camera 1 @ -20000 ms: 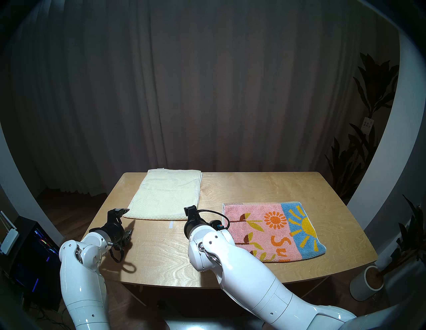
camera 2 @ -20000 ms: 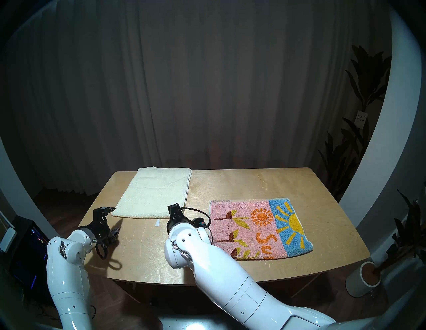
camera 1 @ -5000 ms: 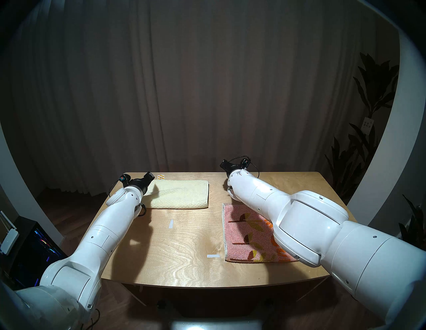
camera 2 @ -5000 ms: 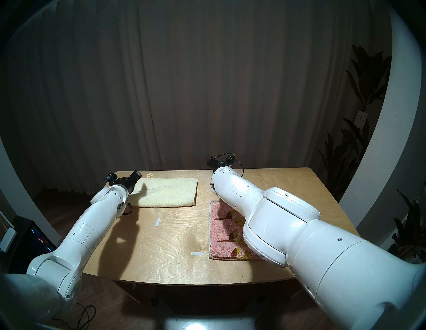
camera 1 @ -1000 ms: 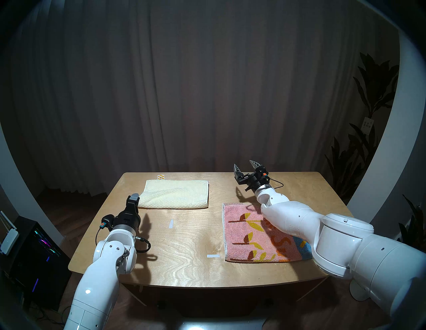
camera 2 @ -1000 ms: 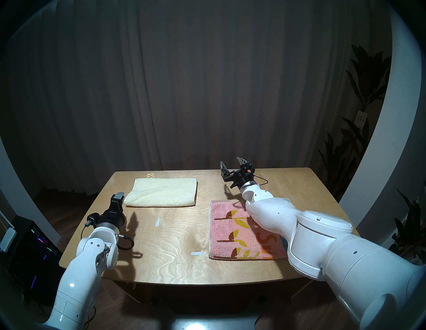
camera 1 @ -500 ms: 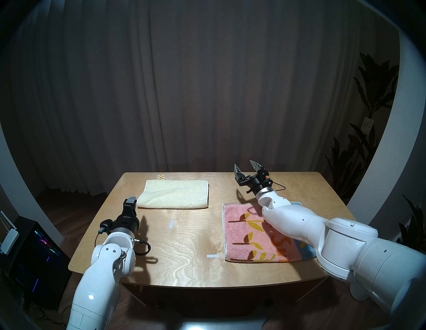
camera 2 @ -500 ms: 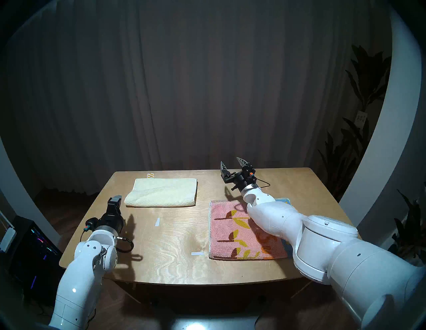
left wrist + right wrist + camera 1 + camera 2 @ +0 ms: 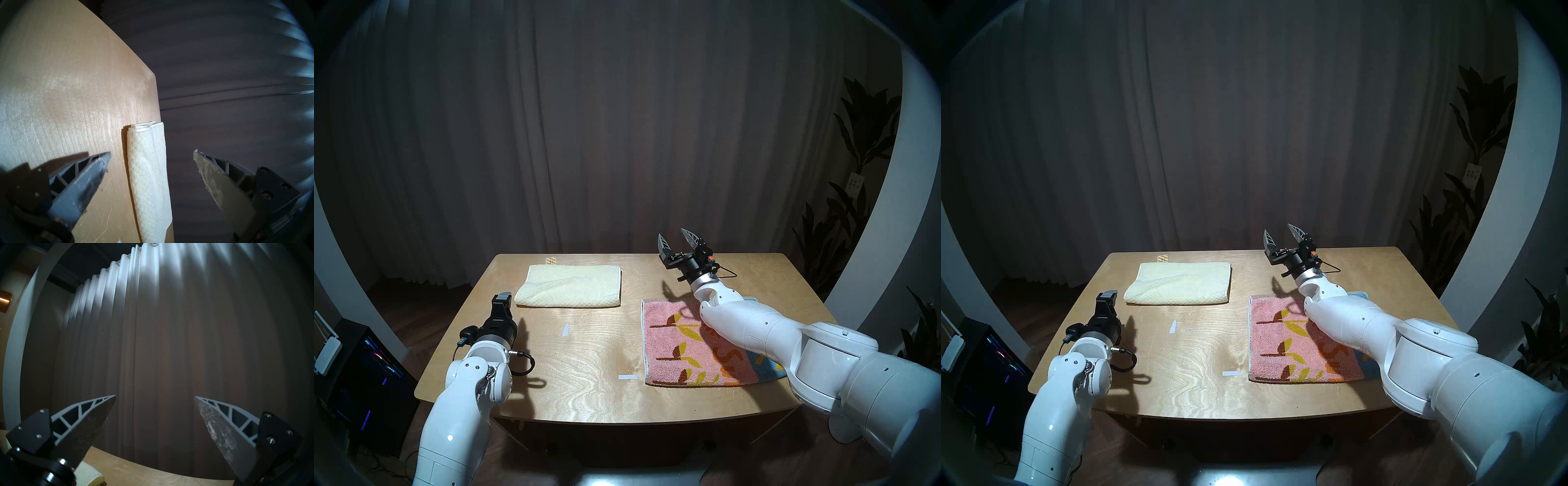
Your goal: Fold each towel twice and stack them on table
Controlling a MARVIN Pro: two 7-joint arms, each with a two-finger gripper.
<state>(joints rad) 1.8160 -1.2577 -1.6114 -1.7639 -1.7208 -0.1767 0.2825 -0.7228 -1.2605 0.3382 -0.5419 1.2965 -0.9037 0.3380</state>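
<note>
Towels both lie on the table (image 9: 585,356), clear of spread, empty fingers: the left gripper (image 9: 152,155) just short of the folded cream towel (image 9: 570,286) at the far left. Right gripper (image 9: 676,242), raised past the patterned towel (image 9: 680,342), faces the curtain (image 9: 169,327).

head pair high, wrists seemingly low
</note>
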